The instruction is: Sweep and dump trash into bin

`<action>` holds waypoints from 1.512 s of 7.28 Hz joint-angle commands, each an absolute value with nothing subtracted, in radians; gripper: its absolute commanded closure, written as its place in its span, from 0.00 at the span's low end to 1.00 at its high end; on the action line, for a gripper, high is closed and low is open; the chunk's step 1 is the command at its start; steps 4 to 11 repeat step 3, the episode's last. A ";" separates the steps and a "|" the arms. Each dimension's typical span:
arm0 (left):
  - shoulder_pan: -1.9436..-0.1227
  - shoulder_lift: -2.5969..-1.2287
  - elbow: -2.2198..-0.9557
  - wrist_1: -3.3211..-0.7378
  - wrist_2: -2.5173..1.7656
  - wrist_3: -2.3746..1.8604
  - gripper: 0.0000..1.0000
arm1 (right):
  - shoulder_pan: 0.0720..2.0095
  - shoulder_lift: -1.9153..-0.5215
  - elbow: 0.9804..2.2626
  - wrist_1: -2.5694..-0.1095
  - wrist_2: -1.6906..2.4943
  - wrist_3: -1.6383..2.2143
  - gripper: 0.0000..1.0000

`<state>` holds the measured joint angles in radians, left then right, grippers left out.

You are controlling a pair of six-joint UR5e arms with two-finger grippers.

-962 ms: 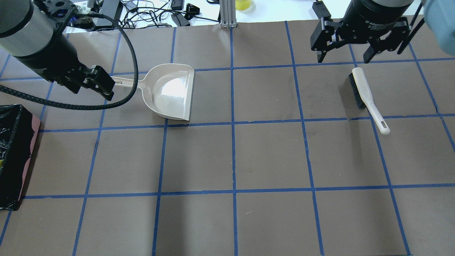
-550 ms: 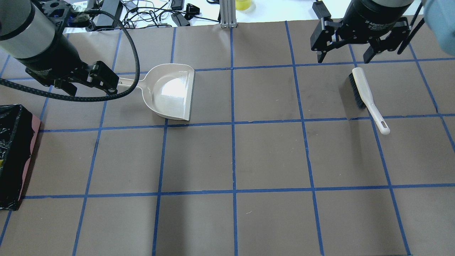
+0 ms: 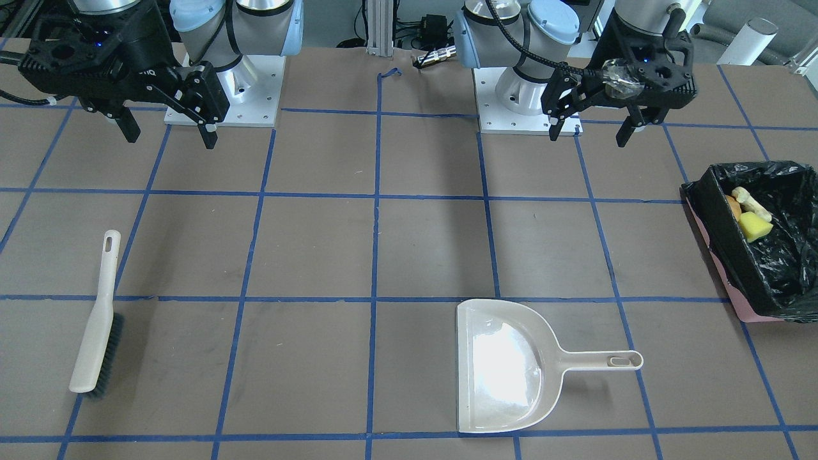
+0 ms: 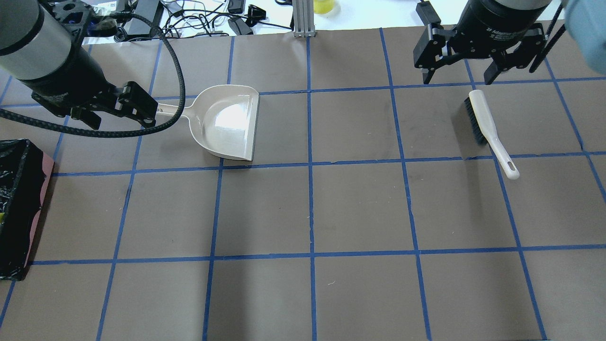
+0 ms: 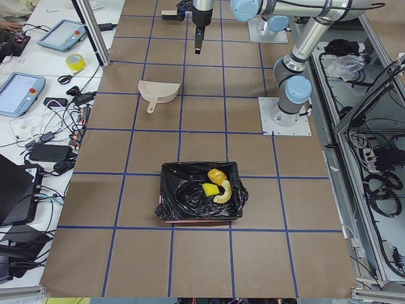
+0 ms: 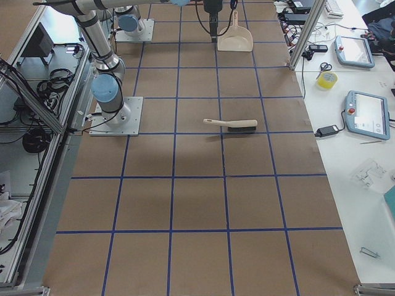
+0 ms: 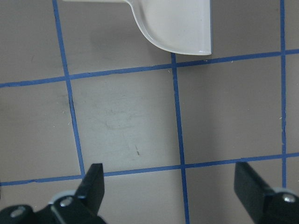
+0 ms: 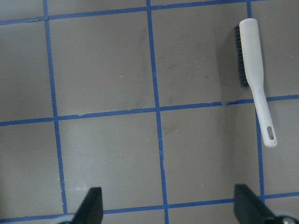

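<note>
Brown papered table (image 3: 319,243), blue tape grid. Golden bread roll (image 3: 733,206), tan croissant (image 3: 751,204) and green-yellow sponge (image 3: 756,227) lie in pink black-bagged bin (image 3: 714,237), well outboard of left gripper (image 3: 588,132). It and right gripper (image 3: 169,135): jaws apart, empty. Beige plastic dustpan (image 3: 505,370) and white-handled brush (image 3: 96,326) rest beyond the jaws. Judgement: dumping done; retract high, clear of tools.

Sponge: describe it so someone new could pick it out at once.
Look at the black-lined pink bin at the table's end on the robot's left. Three items lie inside; the sponge sits beside the pale croissant and orange-brown bread roll. It alone is bright yellow and block-shaped.
</note>
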<state>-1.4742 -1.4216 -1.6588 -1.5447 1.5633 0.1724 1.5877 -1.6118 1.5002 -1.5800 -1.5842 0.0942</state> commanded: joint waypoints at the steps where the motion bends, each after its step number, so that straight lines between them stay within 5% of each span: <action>1: -1.476 -1.419 -1.658 -1.545 1.572 0.152 0.00 | 1.588 -1.612 1.500 -1.582 -1.583 0.095 0.00; 11: -1.476 -1.405 -1.664 -1.549 1.574 0.169 0.00 | 1.586 -1.611 1.500 -1.580 -1.585 0.094 0.00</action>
